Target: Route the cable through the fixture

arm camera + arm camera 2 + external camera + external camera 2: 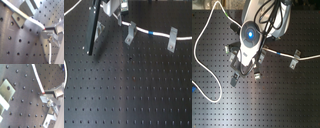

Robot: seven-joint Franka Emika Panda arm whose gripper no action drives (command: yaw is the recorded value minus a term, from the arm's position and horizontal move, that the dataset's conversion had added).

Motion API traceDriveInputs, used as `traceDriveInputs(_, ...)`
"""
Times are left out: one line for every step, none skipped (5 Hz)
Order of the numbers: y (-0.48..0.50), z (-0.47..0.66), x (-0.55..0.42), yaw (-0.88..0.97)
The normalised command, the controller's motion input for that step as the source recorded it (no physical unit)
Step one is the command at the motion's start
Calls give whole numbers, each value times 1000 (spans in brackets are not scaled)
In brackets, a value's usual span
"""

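On the black perforated board in the first exterior view, the cable runs from under the arm past a metal clip to a second clip, its blue tape band lying between the two; the gripper is mostly cropped at the upper edge, so its state cannot be read there. In the second exterior view, the arm's body hides the gripper and part of the near clip, while the cable loops wide on the second exterior view's left and reappears toward the far clip; that loose loop could snag or drag if the arm pulls hard. In the first wrist view the cable runs clear of a clip and ends at a fingertip, apparently pinched, though I cannot tell for certain. In the second wrist view the cord meets the same fingertip after crossing a clip. The hold looks shallow, so the cable may slip out, or ride over a clip instead of seating in it.
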Motion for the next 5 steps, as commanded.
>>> traceDriveInputs(-27,-1,80,0)
traceDriveInputs(-74,9,256,251)
traceDriveInputs(-60,72,184,240)
traceDriveInputs(-144,-515,167,360)
traceDriveInputs(-216,-646,-208,326)
